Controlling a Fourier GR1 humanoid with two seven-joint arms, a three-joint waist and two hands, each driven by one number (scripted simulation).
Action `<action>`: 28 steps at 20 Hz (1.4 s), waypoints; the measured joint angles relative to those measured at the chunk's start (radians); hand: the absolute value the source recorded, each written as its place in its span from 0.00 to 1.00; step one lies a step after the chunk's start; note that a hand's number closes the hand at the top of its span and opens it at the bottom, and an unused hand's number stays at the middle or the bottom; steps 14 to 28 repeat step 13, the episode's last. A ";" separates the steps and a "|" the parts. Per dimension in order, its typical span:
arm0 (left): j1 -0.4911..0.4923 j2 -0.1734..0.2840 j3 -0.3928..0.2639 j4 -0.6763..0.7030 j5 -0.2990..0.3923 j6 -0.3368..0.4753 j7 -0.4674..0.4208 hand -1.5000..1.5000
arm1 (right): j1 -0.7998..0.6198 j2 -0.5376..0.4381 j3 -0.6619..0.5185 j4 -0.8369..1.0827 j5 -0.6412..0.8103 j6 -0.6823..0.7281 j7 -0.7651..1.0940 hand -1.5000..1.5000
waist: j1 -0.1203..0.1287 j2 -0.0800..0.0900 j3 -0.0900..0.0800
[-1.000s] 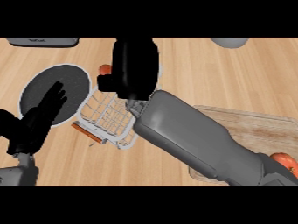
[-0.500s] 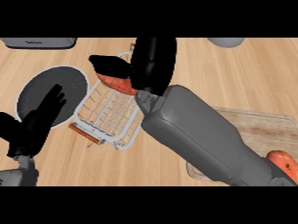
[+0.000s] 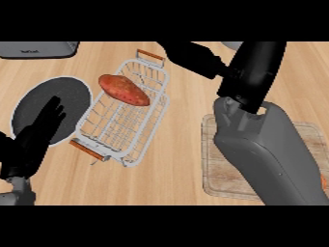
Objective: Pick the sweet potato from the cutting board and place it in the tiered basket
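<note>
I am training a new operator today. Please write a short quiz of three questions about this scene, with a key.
1. True or false: the sweet potato lies in the wire basket.
2. The right hand is: A) curled round the sweet potato, B) to the right of the basket and holding nothing, C) resting on the cutting board.
3. What does the open left hand partly cover?

Key: 1 true. 2 B. 3 the dark round plate.

sweet potato (image 3: 124,89) in tiered basket (image 3: 140,144); plate (image 3: 60,94) to its left, cutting board (image 3: 227,173) right, all on surface (image 3: 174,183).
</note>
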State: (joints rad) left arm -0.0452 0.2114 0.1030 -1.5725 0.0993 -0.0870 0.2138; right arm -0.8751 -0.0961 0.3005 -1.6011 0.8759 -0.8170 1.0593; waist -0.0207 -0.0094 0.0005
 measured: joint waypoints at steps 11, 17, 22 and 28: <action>0.003 -0.001 0.008 -0.024 0.006 -0.006 0.019 0.50 | 0.386 -0.278 -0.217 -0.553 -0.201 0.125 0.008 0.00 | -0.003 0.003 0.000; -0.001 -0.002 0.009 -0.011 0.000 -0.007 0.007 0.50 | 0.460 -0.322 -0.263 -0.641 -0.254 0.148 0.004 0.00 | -0.002 0.004 0.000; -0.001 -0.002 0.009 -0.011 0.000 -0.007 0.007 0.50 | 0.460 -0.322 -0.263 -0.641 -0.254 0.148 0.004 0.00 | -0.002 0.004 0.000; -0.001 -0.002 0.009 -0.011 0.000 -0.007 0.007 0.50 | 0.460 -0.322 -0.263 -0.641 -0.254 0.148 0.004 0.00 | -0.002 0.004 0.000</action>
